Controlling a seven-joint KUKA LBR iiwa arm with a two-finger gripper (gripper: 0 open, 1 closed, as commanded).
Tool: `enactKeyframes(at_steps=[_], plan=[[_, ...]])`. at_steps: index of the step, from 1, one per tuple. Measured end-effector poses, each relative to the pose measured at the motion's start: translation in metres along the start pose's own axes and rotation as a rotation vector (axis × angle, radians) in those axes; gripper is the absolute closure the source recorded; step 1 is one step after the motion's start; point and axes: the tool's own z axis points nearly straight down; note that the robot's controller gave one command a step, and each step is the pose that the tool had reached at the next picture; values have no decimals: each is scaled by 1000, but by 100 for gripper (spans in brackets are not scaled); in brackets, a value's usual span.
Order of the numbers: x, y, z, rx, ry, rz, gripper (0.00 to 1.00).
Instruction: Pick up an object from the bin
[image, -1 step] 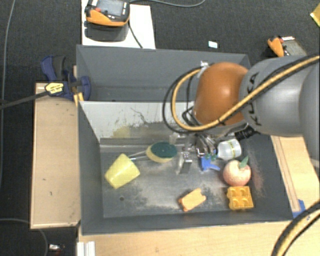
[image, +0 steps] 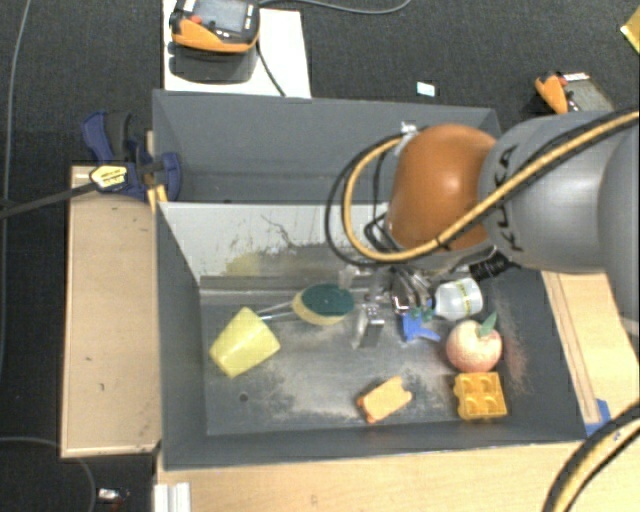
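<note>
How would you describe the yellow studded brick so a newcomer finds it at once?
Look into the grey bin, at its floor's near right corner. There, just below the pinkish apple in the view, lies the yellow brick. Its blocky shape and studded top set it apart from the round apple and the flat orange-tan piece to its left.

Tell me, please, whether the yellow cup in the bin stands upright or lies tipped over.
Tipped over: the yellow cup lies on its side on the floor of the bin.

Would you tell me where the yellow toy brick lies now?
In the camera view's lower right, the yellow toy brick sits just below the apple.
</note>
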Motion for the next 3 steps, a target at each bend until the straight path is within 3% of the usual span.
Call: enactKeyframes(at_steps=[1, 2, 3], plan=[[16, 29, -25, 0, -3, -45, 0], [26, 47, 36, -2, -8, 16, 0], [43, 51, 48, -1, -8, 63, 0]])
